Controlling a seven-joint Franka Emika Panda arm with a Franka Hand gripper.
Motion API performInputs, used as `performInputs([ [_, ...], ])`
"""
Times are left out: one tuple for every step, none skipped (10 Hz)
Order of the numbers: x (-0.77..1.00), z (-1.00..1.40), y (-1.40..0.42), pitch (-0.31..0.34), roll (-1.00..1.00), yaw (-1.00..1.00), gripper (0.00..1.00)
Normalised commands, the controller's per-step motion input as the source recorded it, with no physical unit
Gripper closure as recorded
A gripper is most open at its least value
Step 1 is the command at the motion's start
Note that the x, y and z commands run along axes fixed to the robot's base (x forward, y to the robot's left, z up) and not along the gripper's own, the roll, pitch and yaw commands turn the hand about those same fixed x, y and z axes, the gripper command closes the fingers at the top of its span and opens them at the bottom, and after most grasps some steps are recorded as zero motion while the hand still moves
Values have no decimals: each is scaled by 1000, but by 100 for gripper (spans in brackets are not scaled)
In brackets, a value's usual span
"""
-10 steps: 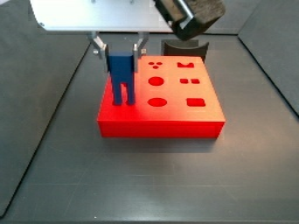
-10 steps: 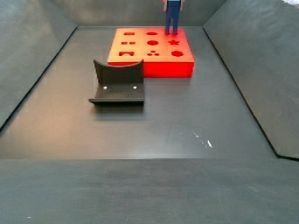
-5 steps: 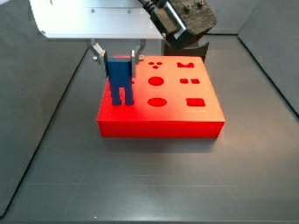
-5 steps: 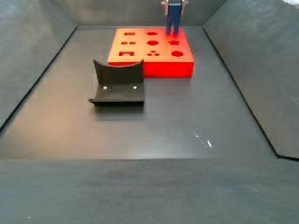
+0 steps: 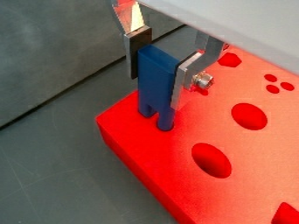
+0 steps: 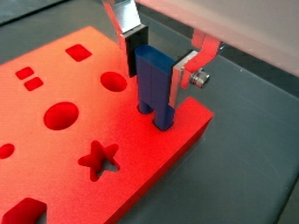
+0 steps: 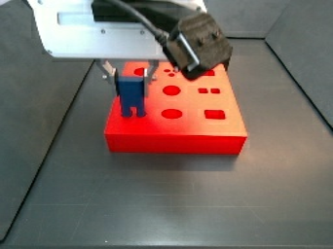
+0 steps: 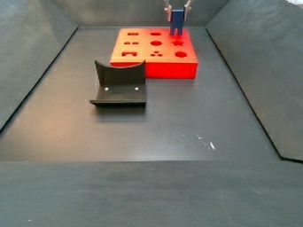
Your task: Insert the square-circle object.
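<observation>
The hand (image 5: 160, 59) sits over the board's corner: flat silver fingers (image 6: 187, 70) with dark pads (one silver screw on the side), under a white body with black cable (image 7: 130, 12).

1. The board (image 8: 154, 68) lies on the floor (image 8: 178, 133) at the far end in a side view.
2. The fixture (image 8: 119, 86) stands nearer than the board and slightly left, apart from it.
3. The gripper (image 8: 176, 11) hangs over the board's far right corner.
4. In both wrist views a two-legged piece (image 5: 156, 87) (image 6: 156, 83) stands upright between the gripper (image 5: 163, 57) (image 6: 160, 57) fingers, clamped from both sides.
5. Its legs meet the board (image 5: 233, 140) just beside a corner, possibly inside a hole.
</observation>
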Motion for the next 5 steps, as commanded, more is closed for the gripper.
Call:
performInputs([
  [63,-797,-20,-83,116,0,100],
  [37,-946,0,-107,46,0,100],
  [60,-1000,0,-67,0,-6,100],
  [63,-1000,0,-27,-40,-6,100],
  [11,-1000,0,-23,-63,-26,100],
])
